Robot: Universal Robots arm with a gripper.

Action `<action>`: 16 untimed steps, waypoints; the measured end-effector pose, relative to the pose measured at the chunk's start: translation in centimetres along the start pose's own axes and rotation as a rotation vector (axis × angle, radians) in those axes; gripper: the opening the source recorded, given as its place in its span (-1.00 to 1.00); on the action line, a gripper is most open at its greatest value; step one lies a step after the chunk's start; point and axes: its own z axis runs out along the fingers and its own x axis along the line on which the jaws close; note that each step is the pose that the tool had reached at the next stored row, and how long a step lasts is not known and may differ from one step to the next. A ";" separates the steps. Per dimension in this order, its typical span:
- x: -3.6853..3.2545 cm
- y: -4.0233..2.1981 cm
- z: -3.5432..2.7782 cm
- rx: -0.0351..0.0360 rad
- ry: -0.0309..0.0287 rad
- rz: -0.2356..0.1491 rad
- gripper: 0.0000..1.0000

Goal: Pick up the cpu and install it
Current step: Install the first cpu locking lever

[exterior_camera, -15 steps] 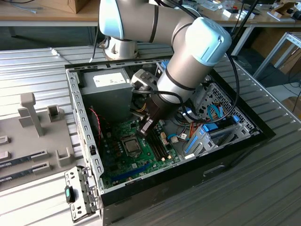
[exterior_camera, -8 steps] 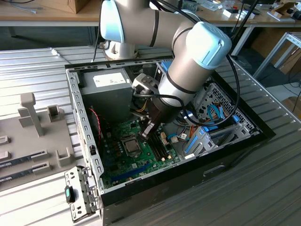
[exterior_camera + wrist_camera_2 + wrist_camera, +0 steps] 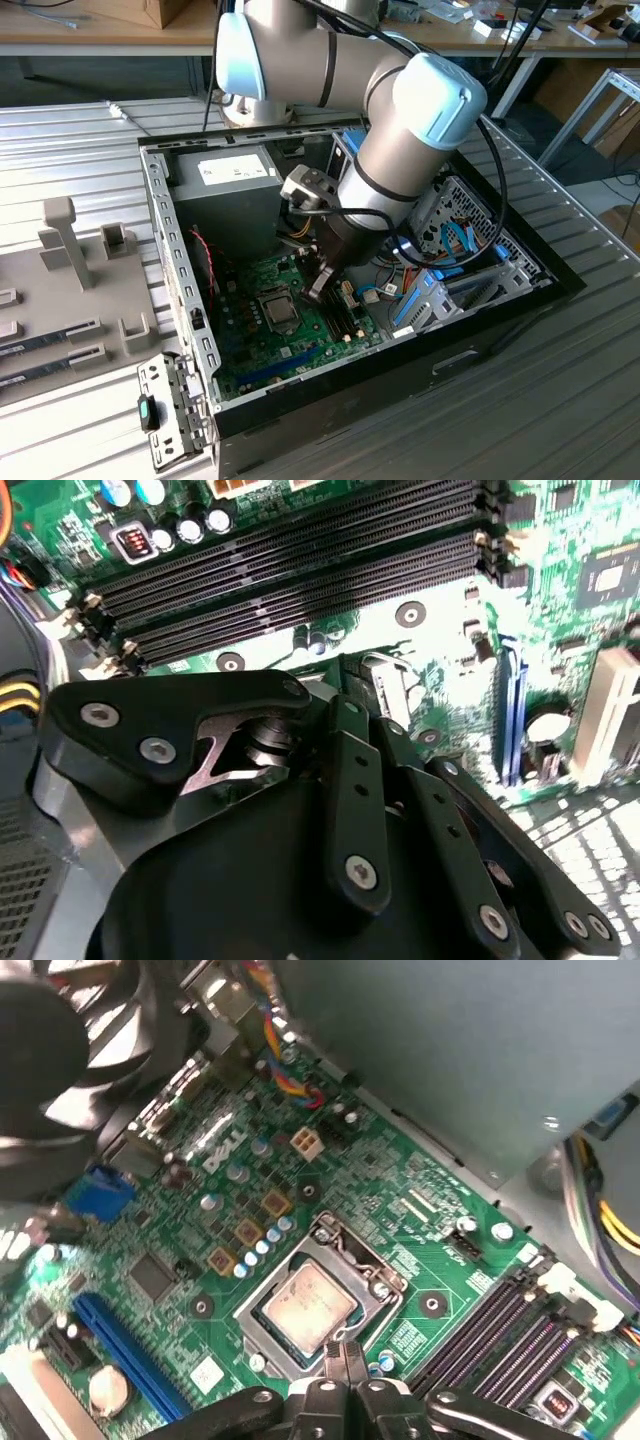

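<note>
While the arm (image 3: 400,140) reaches down into the open computer case (image 3: 300,400), the claw (image 3: 318,290) hangs just above the green motherboard (image 3: 250,350), close beside the processor socket (image 3: 279,311). In the first wrist view the cpu (image 3: 309,1305) lies flat inside the socket's metal frame (image 3: 380,1282), its silver-grey top facing up, and the claw's fingertips (image 3: 343,1360) are drawn together with nothing between them, poised at the socket's near edge, next to the chip. The second wrist view shows the claw's black linkage (image 3: 360,810) over the rows of memory slots (image 3: 300,570).

Room is tight inside the case: the grey power-supply box (image 3: 225,190) stands toward the exterior view's left of the arm, a bundle of cables and blue drive brackets (image 3: 430,295) crowds the exterior view's right, and the case's perforated wall (image 3: 180,270) borders the board. Outside, on the ribbed tabletop (image 3: 60,120), grey fixtures (image 3: 65,240) stand well apart from the case.
</note>
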 end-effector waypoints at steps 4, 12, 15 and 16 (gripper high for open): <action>-0.05 -0.05 0.24 0.0103 0.0086 -0.062 -0.79; 0.33 -0.59 0.71 -0.0185 -0.0214 -0.073 -0.79; 0.43 -0.71 0.78 -0.0205 -0.0236 -0.084 -0.79; 0.42 -0.74 0.80 -0.0205 -0.0236 -0.089 -0.79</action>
